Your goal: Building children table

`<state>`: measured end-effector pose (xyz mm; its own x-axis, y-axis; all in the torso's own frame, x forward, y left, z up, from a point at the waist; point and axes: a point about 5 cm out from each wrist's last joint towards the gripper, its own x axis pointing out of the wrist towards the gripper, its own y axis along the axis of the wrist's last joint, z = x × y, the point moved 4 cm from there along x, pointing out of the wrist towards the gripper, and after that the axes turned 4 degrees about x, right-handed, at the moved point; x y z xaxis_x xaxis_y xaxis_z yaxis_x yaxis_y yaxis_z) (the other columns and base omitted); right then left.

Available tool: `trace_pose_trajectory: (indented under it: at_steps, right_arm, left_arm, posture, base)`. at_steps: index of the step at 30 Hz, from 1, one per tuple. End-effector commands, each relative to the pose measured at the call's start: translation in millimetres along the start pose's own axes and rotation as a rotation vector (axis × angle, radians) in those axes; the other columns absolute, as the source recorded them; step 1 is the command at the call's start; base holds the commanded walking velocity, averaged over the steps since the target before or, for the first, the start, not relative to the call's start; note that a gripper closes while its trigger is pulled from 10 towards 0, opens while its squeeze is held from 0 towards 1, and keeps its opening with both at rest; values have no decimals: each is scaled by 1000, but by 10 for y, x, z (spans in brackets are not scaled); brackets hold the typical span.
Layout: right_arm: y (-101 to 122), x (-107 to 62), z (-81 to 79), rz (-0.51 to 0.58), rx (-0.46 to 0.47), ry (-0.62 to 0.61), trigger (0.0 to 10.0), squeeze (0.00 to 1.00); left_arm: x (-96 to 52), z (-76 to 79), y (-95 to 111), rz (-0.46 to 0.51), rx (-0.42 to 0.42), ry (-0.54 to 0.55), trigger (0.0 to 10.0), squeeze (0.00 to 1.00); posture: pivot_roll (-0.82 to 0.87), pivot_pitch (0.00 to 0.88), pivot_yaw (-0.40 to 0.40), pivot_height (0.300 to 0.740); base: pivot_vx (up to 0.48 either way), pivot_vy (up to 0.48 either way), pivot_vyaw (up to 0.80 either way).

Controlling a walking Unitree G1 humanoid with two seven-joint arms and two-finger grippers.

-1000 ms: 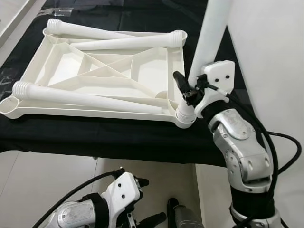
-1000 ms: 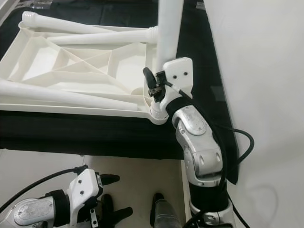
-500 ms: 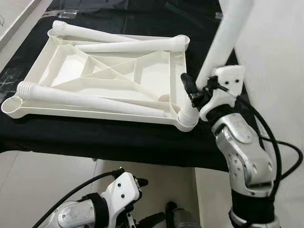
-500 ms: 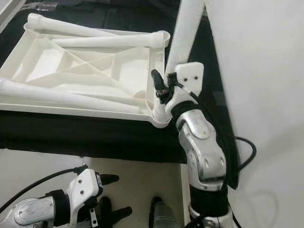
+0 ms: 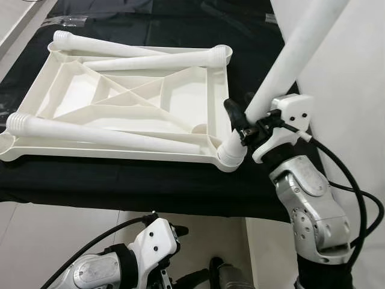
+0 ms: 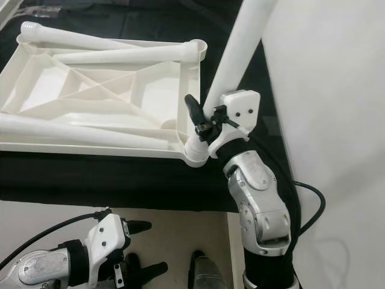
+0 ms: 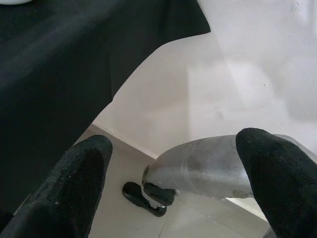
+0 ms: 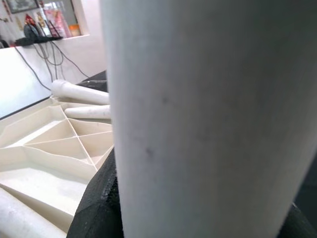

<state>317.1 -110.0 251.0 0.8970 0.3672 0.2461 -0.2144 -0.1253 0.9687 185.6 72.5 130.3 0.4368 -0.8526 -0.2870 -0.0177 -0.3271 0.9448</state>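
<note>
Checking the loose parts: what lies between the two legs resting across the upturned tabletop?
Between the far leg and near leg, bare ribbed tabletop underside, per left eye view.

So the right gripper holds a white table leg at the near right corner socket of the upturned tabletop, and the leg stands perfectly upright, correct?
Not upright: in the left eye view the table leg, held by the right gripper at the tabletop corner socket, leans right.

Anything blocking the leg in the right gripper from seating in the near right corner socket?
Nothing visible. The right gripper holds the tilted table leg with its lower end already at the corner socket of the upturned tabletop. The loose legs lie clear of that corner.
</note>
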Motion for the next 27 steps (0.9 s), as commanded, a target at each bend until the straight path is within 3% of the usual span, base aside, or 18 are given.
trace_pose_trajectory:
  at_steps: [1,10,12,17,27]
  right_arm:
    - [-699,-150,167,-299,8,-77,10000,0]
    - [-633,-116,54,-263,-31,2,10000,0]
    - [-614,-105,15,-263,-72,38,10000,0]
    - [-588,-68,-70,-281,-126,98,10000,0]
    - [-575,-2,-32,-301,-100,83,10000,0]
  left_arm:
    - [-8,39,-64,-23,-11,-18,10000,0]
    - [-55,-114,55,15,4,39,10000,0]
    - [-80,-219,185,58,15,71,10000,0]
    - [-105,-312,377,126,20,98,10000,0]
    - [-98,-317,443,149,22,99,10000,0]
  posture:
    - [6,345,1,740]
    - [9,346,0,740]
    - [9,348,1,740]
    - [7,349,0,740]
    - [6,349,-8,740]
  base:
    - [0,0,0]
    - [0,0,0]
    - [0,0,0]
    - [0,0,0]
    - [0,0,0]
